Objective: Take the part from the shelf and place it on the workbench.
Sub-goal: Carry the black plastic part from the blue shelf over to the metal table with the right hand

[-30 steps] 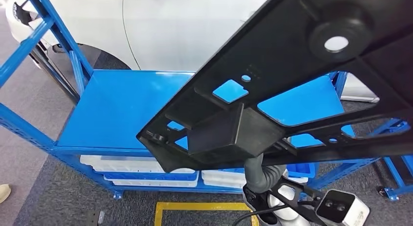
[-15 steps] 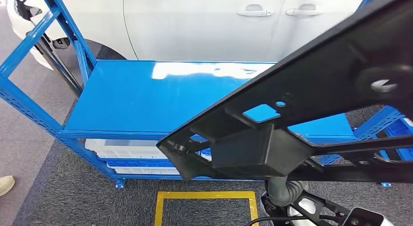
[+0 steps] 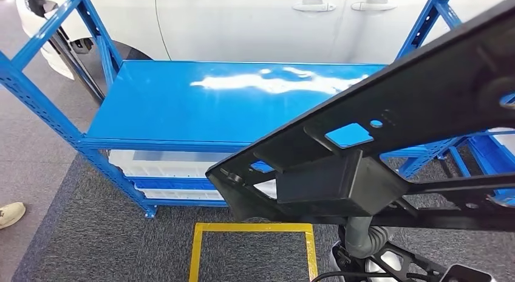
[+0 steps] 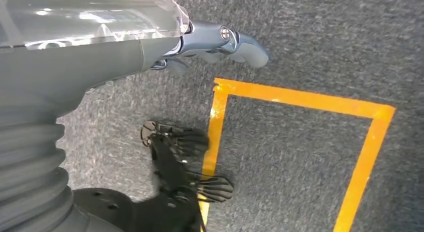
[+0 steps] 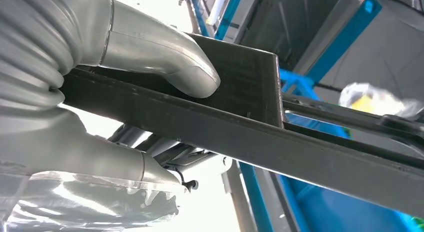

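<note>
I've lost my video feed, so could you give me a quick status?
Right hand grips the black plastic panel, carried in front of the blue rack. Left hand hangs over the carpet, holding nothing. Path looks clear.

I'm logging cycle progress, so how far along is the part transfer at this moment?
Pickup looks done: the right hand grips the black part, held in the air in front of the blue rack. The left hand hangs over the carpet, holding nothing. Still left: setting the part down; it rests on no surface yet.
</note>
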You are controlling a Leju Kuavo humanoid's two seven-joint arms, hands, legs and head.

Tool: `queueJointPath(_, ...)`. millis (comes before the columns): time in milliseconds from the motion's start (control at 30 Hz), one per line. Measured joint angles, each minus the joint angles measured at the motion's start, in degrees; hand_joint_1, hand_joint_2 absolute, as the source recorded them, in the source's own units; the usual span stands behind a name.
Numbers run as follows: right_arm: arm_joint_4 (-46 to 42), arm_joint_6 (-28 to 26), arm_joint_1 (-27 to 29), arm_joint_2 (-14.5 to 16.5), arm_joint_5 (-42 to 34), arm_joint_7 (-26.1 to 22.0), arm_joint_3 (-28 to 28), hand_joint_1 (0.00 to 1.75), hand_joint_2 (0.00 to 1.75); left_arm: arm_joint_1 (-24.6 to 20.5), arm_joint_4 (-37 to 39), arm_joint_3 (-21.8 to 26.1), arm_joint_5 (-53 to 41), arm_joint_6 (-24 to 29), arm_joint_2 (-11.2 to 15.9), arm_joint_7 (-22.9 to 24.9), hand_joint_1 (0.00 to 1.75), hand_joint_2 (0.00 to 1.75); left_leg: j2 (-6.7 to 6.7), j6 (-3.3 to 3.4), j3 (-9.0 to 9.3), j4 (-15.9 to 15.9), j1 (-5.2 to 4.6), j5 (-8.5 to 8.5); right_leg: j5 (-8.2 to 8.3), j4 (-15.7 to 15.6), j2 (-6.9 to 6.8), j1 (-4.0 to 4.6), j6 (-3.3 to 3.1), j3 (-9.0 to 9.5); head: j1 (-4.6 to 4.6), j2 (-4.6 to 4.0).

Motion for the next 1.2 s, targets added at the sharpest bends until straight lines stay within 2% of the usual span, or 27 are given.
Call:
queueJointPath(67,-0.1,0.6,0.1,0.0,-0.1,0.0,-0.2,1.75,1.75,0.1,0.0,0.1,0.0,0.1,0.0,0.1,0.0,1.75,0.06,0.41,-0.24,-0.8,-0.07,0.64,0.75,-0.1,0.01,-0.16,0.67,-0.15,0.01,0.0)
queueJointPath(100,-0.1,0.7,0.1,0.0,-0.1,0.0,-0.4,1.75,1.75,0.2,0.0,0.1,0.0,0.2,0.0,0.2,0.0,1.75,0.18,0.78,-0.68,-0.9,0.02,1.22,-0.02,0.4,0.11,-0.24,1.03,-0.49,0.01,0.01)
queueJointPath(133,-0.1,0.8,0.2,0.0,0.0,0.0,-0.5,1.75,1.75,0.2,0.0,0.1,-0.1,0.2,-0.1,0.3,0.0,1.75,0.32,1.16,-1.21,-1.0,0.16,1.91,-1.73,1.7,0.22,-0.31,1.36,-1.04,0.01,0.01)
queueJointPath(167,-0.1,0.8,0.3,0.1,0.0,0.0,-0.7,1.75,1.75,0.2,0.0,0.2,-0.2,0.3,-0.1,0.4,0.0,1.75,0.46,1.46,-1.91,-1.1,0.26,2.63,-4.53,4.4,0.3,-0.46,1.7,-1.93,0.01,0.01)
queueJointPath(200,-0.1,0.8,0.3,0.1,0.1,0.0,-0.9,1.75,1.75,0.1,0.0,0.2,-0.4,0.3,-0.1,0.5,0.0,1.75,0.52,1.67,-2.72,-1.1,0.22,3.31,-7.67,8.1,0.33,-0.61,2.0,-2.97,0.01,0.01)
queueJointPath(233,-0.1,0.7,0.4,0.1,0.2,0.0,-1.0,1.75,1.75,0.2,0.0,0.2,-0.5,0.3,-0.1,0.5,0.0,1.75,0.55,1.74,-3.55,-1.0,0.19,3.94,-10.03,11.9,0.33,-0.77,2.22,-3.86,0.01,0.0)
queueJointPath(267,-0.1,0.7,0.5,0.1,0.3,0.0,-1.1,1.75,1.75,0.2,0.0,0.2,-0.7,0.3,-0.1,0.6,0.0,1.75,0.57,1.7,-4.51,-0.8,0.17,4.6,-11.2,15.2,0.33,-0.89,2.42,-4.31,0.01,0.0)
queueJointPath(300,-0.1,0.6,0.6,0.1,0.3,0.0,-1.2,1.75,1.75,0.2,0.0,0.2,-0.8,0.3,-0.1,0.6,0.0,1.75,0.58,1.61,-5.48,-0.6,0.16,5.19,-10.89,16.7,0.32,-0.98,2.52,-3.97,0.01,0.0)
queueJointPath(333,-0.2,0.6,0.7,0.1,0.4,0.0,-1.3,1.75,1.75,0.2,0.0,0.2,-0.9,0.2,-0.1,0.6,0.0,1.75,0.58,1.49,-6.43,-0.4,0.16,5.69,-9.55,16.1,0.32,-1.04,2.52,-2.59,0.0,0.0)
queueJointPath(400,-0.3,0.5,0.7,0.1,0.5,0.0,-1.4,1.75,1.75,0.2,0.0,0.2,-1.2,0.1,-0.1,0.6,0.0,1.75,0.57,1.2,-8.0,0.2,0.15,6.51,-7.01,9.3,0.34,-1.03,2.15,2.82,-0.01,0.01)
queueJointPath(467,-0.7,0.7,0.7,0.1,0.5,0.0,-1.5,1.75,1.75,0.2,0.0,0.2,-1.4,0.0,-0.1,0.5,0.0,1.75,0.56,0.71,-8.97,0.5,0.11,7.27,-7.09,1.4,0.36,-0.72,1.5,7.77,-0.01,0.01)
queueJointPath(500,-0.8,0.9,0.7,0.1,0.5,0.0,-1.6,1.75,1.75,0.2,0.0,0.2,-1.5,-0.1,-0.1,0.4,0.0,1.75,0.56,0.4,-9.27,0.4,0.16,7.73,-7.49,-0.6,0.37,-0.48,1.19,8.76,-0.01,0.01)
queueJointPath(567,-1.0,1.3,0.8,0.1,0.5,0.0,-1.8,1.75,1.75,0.2,0.0,0.2,-1.8,-0.1,-0.1,0.2,0.0,1.75,0.53,-0.32,-9.74,0.2,0.3,8.53,-6.95,-1.8,0.31,-0.38,0.55,8.69,0.0,0.01)
queueJointPath(600,-1.1,1.4,0.8,0.1,0.6,0.0,-1.9,1.75,1.75,0.3,0.0,0.2,-1.9,-0.2,-0.1,0.1,0.0,1.75,0.48,-0.63,-10.02,0.4,0.33,8.15,-6.37,-2.1,0.21,-0.48,0.17,8.42,0.0,0.01)
queueJointPath(633,-1.1,1.5,0.9,0.2,0.7,0.0,-2.0,1.75,1.75,0.4,0.0,0.2,-1.9,-0.2,-0.1,0.1,0.0,1.75,0.42,-0.91,-10.52,1.6,0.35,6.79,-5.8,-2.4,0.08,-0.62,-0.25,8.09,0.0,0.01)
queueJointPath(667,-1.1,1.5,0.9,0.3,0.7,0.0,-2.0,1.75,1.75,0.4,0.0,0.2,-2.0,-0.2,-0.1,0.0,0.0,1.75,0.35,-1.13,-11.3,3.9,0.38,4.62,-5.28,-2.5,-0.05,-0.77,-0.6,7.69,0.0,0.01)
queueJointPath(733,-1.2,1.5,1.0,0.5,0.8,0.0,-2.0,1.75,1.75,0.5,0.0,0.2,-2.0,-0.2,-0.1,0.0,0.0,1.75,0.3,-1.55,-13.29,11.4,0.56,-0.58,-4.52,-2.3,-0.21,-0.66,-0.94,6.51,-0.01,0.01)
queueJointPath(767,-1.2,1.5,1.1,0.6,0.8,0.0,-2.1,1.75,1.75,0.5,0.0,0.2,-2.0,-0.2,-0.1,0.0,0.0,1.75,0.3,-1.75,-13.9,14.7,0.65,-2.01,-4.21,-2.1,-0.25,-0.65,-0.93,5.89,-0.01,0.01)
queueJointPath(800,-1.2,1.5,1.2,0.6,0.9,0.0,-2.1,1.75,1.75,0.5,0.0,0.2,-2.0,-0.2,-0.1,0.0,0.0,1.75,0.3,-1.95,-13.75,16.4,0.76,-2.37,-3.94,-1.8,-0.29,-0.68,-0.87,5.25,-0.01,0.01)
queueJointPath(833,-1.2,1.5,1.3,0.6,0.9,0.0,-2.2,1.75,1.75,0.5,0.0,0.2,-2.0,-0.2,-0.1,0.0,0.0,1.75,0.31,-2.12,-12.62,16.0,0.89,-1.56,-3.77,-1.4,-0.29,-0.73,-0.79,4.63,-0.01,0.01)
queueJointPath(900,-1.4,1.9,1.6,0.6,0.9,0.0,-2.5,1.75,1.75,0.4,0.0,0.5,-1.9,-0.2,-0.1,0.0,0.0,1.75,0.3,-2.32,-8.0,9.6,1.21,1.15,-3.6,-0.6,-0.28,-0.86,-0.54,3.51,-0.01,0.01)
queueJointPath(933,-1.6,2.3,1.6,0.6,0.8,0.0,-2.7,1.75,1.75,0.3,0.0,0.7,-1.8,-0.1,-0.1,0.1,0.0,1.75,0.25,-2.27,-5.59,5.8,1.18,1.81,-3.54,-0.1,-0.27,-0.83,-0.3,3.01,0.0,0.01)
queueJointPath(967,-1.7,2.6,1.6,0.6,0.7,0.0,-2.8,1.75,1.75,0.3,0.0,1.0,-1.6,-0.1,0.0,0.1,0.0,1.75,0.19,-2.11,-3.9,2.9,1.11,1.96,-3.36,0.2,-0.27,-0.79,0.04,2.63,0.0,0.01)
queueJointPath(1000,-1.8,3.0,1.6,0.6,0.7,0.0,-2.9,1.75,1.75,0.3,0.0,1.3,-1.5,0.0,0.0,0.2,0.0,1.75,0.12,-1.9,-3.1,1.2,0.98,1.64,-3.1,0.4,-0.27,-0.75,0.44,2.33,0.0,0.01)
queueJointPath(1100,-1.8,3.4,1.2,0.6,0.5,0.0,-3.2,1.75,1.75,0.3,0.0,2.0,-1.3,0.1,-0.1,0.4,0.0,1.75,0.11,-0.79,-3.31,0.4,0.95,2.03,-2.62,0.6,-0.2,-0.72,1.53,1.77,0.0,0.01)
queueJointPath(1133,-1.8,3.4,1.0,0.6,0.4,0.0,-3.2,1.75,1.75,0.3,0.0,2.2,-1.3,0.1,-0.1,0.5,0.0,1.75,0.18,-0.26,-3.5,0.3,1.06,2.37,-3.42,1.5,-0.13,-0.75,1.84,1.33,0.01,0.01)
queueJointPath(1200,-1.8,3.4,0.6,0.6,0.3,0.0,-3.4,1.75,1.75,0.2,0.0,2.5,-1.3,0.1,-0.1,0.6,0.0,1.75,0.34,0.6,-3.9,0.1,1.18,2.95,-6.31,5.2,0.03,-0.9,2.35,-0.25,0.01,0.01)
